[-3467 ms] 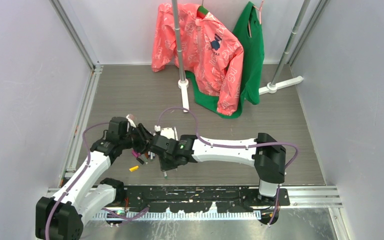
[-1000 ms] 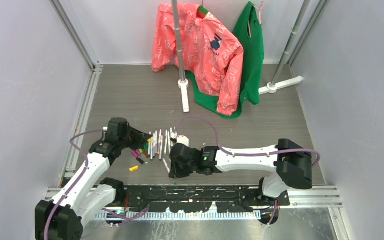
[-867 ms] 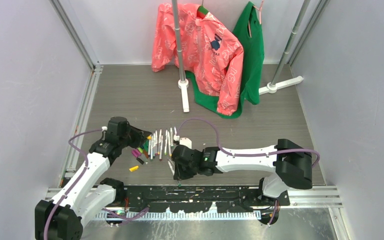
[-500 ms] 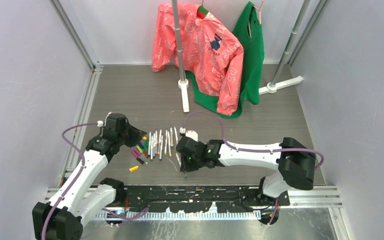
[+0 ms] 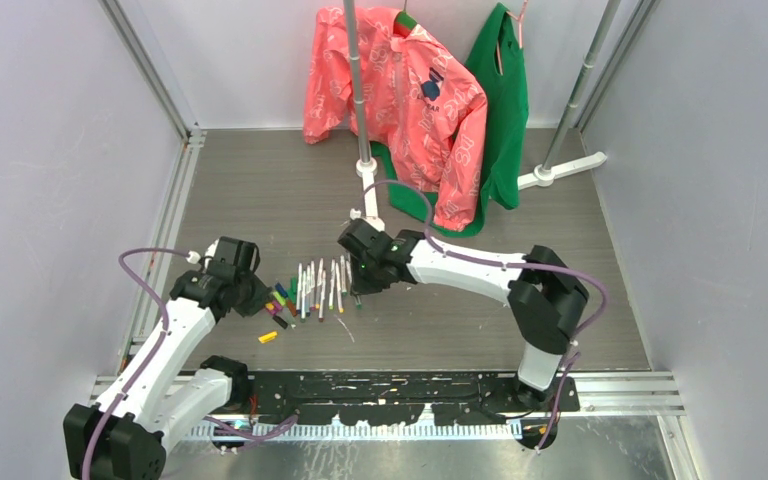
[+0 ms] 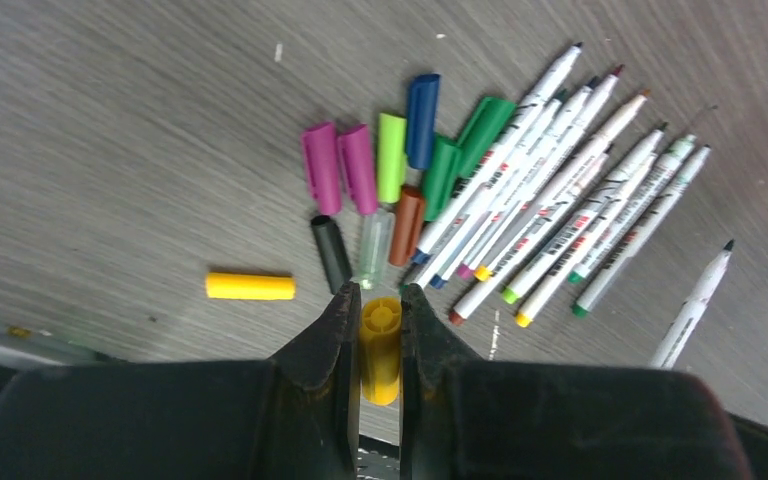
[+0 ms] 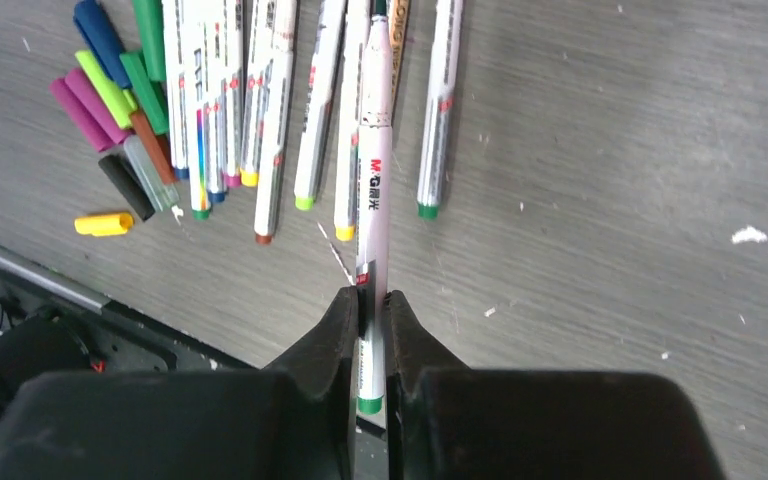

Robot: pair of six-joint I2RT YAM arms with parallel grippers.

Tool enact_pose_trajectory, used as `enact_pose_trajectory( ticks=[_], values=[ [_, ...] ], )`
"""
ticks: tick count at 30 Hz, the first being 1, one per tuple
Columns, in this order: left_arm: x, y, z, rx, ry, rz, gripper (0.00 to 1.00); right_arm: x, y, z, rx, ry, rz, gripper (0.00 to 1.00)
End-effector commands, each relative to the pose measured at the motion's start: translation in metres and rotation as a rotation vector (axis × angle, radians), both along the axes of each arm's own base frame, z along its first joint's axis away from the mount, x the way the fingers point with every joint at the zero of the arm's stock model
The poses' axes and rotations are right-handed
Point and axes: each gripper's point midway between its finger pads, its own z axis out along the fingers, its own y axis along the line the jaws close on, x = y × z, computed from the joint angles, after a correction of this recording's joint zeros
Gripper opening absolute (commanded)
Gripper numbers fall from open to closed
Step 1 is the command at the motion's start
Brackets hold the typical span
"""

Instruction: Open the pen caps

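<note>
Far left: metal rail [image 5: 165, 235] along the worktop [image 5: 520, 250] edge, wall close behind. Little room on that side.

Left hand [image 6: 378, 300]: narrow, clamped on a yellow cap [image 6: 381, 350], low over the front-left part of the worktop.

Just beyond its fingertips: loose caps [image 6: 391, 160] in a tight cluster of magenta, lime, blue, green, brown, black and clear. All lying flat, several touching. Loose yellow cap [image 6: 250, 286] apart in front of the cluster.

Right of the cluster: row of pens [image 6: 550, 200], white barrels side by side, leftmost against the green caps.

Right hand [image 7: 371, 298]: narrow, gripping a green-ended pen [image 7: 374, 190], barrel pointing along the right side of the row.

Further right: bare worktop, wide room up to the right wall.

Back: stand pole [image 5: 358, 90], pink jacket [image 5: 410, 100] and green garment [image 5: 505, 110] hanging down to the worktop, well apart from the pens.
</note>
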Motion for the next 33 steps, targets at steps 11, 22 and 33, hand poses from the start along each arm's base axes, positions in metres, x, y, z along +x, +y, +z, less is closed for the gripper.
enact_pose_trajectory(
  ticks=[11,22,33],
  values=[
    [-0.014,0.023,-0.005,0.094,0.049,0.09,0.04,0.028,0.026,-0.002,-0.04,0.016,-0.003,0.01],
    [-0.016,0.023,-0.025,0.089,0.088,0.124,0.08,0.052,0.028,-0.023,-0.079,0.021,-0.063,0.01],
    [-0.014,0.023,-0.037,0.102,0.117,0.122,0.19,0.065,0.023,-0.035,-0.109,0.032,-0.079,0.09]
  ],
)
